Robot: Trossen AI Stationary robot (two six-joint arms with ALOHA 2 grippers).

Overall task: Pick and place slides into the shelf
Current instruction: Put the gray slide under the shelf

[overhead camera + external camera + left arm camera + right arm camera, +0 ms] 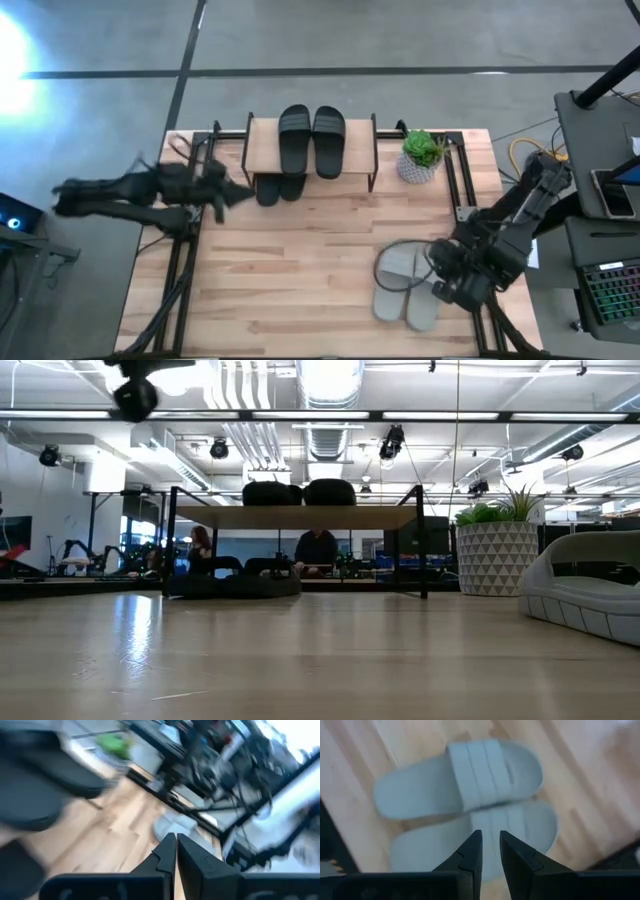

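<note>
On the wooden table (300, 270), the shelf (262, 148) stands at 12 o'clock with one black pair (311, 138) on top and another black pair (279, 188) beneath. My right end effector (490, 851) hovers at 4 o'clock over the pale slides (405, 288), fingers slightly apart, gripping nothing. My left end effector (176, 851), pressed together and empty, sits at 9 o'clock.
</note>
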